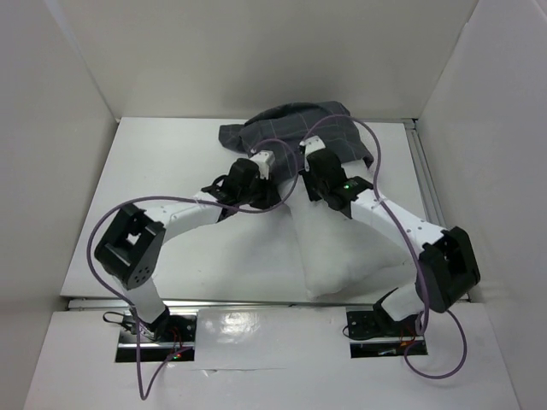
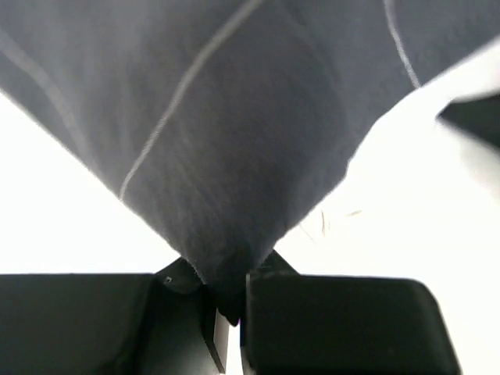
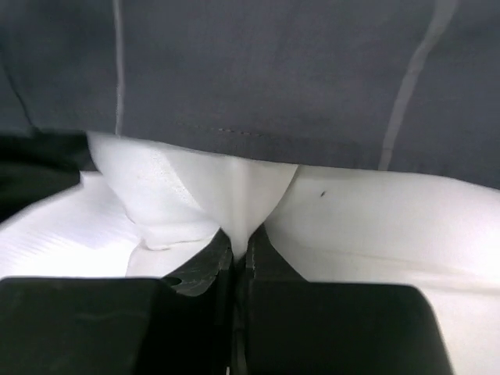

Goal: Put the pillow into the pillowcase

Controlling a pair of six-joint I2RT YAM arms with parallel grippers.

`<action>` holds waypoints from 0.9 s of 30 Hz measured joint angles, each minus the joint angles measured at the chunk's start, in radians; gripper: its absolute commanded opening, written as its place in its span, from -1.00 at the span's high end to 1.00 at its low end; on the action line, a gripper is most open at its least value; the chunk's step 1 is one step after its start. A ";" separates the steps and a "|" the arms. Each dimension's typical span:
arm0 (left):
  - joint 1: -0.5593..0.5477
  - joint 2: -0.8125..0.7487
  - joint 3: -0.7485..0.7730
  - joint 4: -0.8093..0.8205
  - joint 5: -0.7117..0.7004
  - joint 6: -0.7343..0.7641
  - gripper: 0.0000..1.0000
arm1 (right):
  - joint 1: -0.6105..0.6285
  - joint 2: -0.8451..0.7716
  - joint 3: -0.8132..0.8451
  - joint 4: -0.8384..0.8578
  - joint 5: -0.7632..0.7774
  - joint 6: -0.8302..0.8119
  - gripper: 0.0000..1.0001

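Both arms reach in over the middle of the table (image 1: 162, 162). The left gripper (image 2: 228, 311) is nipped tight on a fold of the pillowcase (image 2: 234, 141), and the grey cloth fans up from the jaws in a taut wedge. On the other side, the right gripper (image 3: 238, 248) has its jaws pressed together on a pinch of the pillow (image 3: 234, 195), white fabric bunched between them just below the case's stitched hem. From above, we see the pillow lying lengthwise, its near end bulging close to the right arm's base and its far end disappearing under the crumpled pillowcase at the far middle of the table. We cannot tell how much is inside. The two grippers sit near each other at the case's near edge.
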 measured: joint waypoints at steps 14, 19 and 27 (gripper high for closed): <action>-0.204 -0.386 0.012 -0.198 -0.095 0.160 1.00 | -0.008 -0.185 0.032 0.348 -0.110 0.008 1.00; -0.309 -0.438 0.037 -0.287 -0.074 0.190 1.00 | -0.001 -0.132 -0.020 0.525 -0.137 0.070 1.00; -0.308 -0.509 0.037 -0.390 -0.095 0.151 0.71 | 0.150 -0.069 -0.251 0.697 -0.102 0.183 1.00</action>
